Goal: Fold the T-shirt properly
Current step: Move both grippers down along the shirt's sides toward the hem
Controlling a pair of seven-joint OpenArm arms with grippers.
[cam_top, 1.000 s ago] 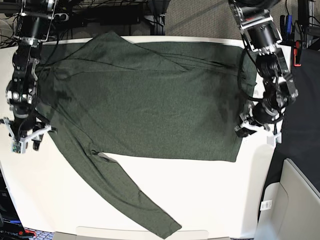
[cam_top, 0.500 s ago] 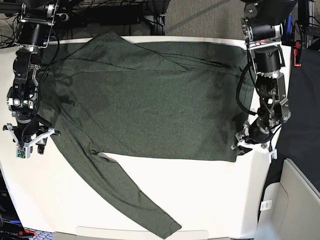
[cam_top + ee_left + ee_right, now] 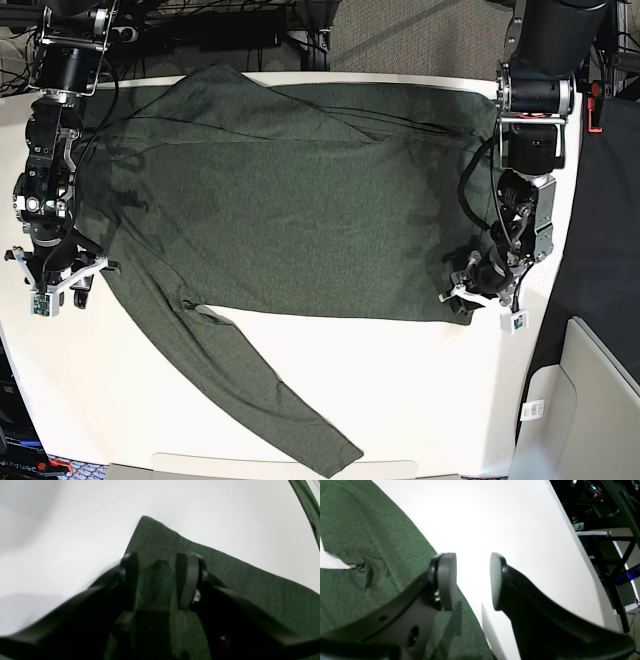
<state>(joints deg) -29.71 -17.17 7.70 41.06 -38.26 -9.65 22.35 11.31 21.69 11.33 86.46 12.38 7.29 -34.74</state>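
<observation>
The dark olive T-shirt lies spread flat across the white table, and one long sleeve runs diagonally toward the front edge. My left gripper hovers at the shirt's front right hem corner. In the left wrist view that gripper stands open over the pointed corner of the shirt, with cloth lying flat beneath the gap. My right gripper is at the shirt's left side beside the sleeve. It is open, with bare table between the fingers and the shirt's edge under one finger.
A pale grey bin stands off the table's right front corner. Black frame parts and cables lie beyond the table edge. More cables and stands run along the back.
My left arm has slid along the shirt's right edge toward the front hem corner, and its jaws have widened. The right gripper has shifted slightly toward the front.
</observation>
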